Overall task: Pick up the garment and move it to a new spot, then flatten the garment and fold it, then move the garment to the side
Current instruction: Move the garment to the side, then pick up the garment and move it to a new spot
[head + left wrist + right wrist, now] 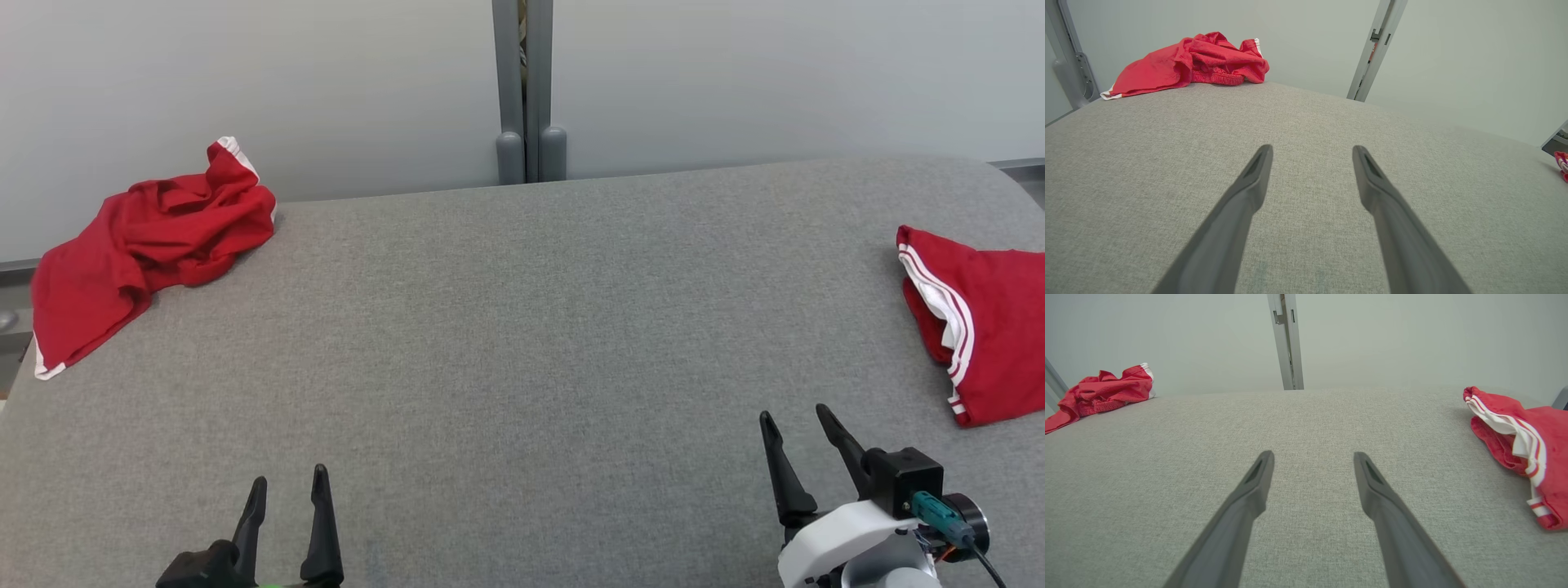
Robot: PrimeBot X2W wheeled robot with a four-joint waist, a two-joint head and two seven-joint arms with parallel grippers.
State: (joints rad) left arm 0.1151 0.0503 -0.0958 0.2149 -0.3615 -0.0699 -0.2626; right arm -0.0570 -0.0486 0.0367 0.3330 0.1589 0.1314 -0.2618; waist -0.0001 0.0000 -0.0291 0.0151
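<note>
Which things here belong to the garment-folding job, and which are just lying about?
Job: crumpled red garment, far left; left gripper and right gripper, both open.
Lying about: striped red garment, right edge, likely already set aside; grey post.

Grey woven-fabric surface (pixel 522 343), far corners rounded, crumpled red garment (pixel 147 245) with white trim lying at its far left corner, second red garment (pixel 992 327) with white stripes lying at its right edge, the two well apart.

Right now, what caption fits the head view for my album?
A crumpled red garment with white trim lies far left, a red white-striped garment right, on grey fabric table; jaws open.
</note>
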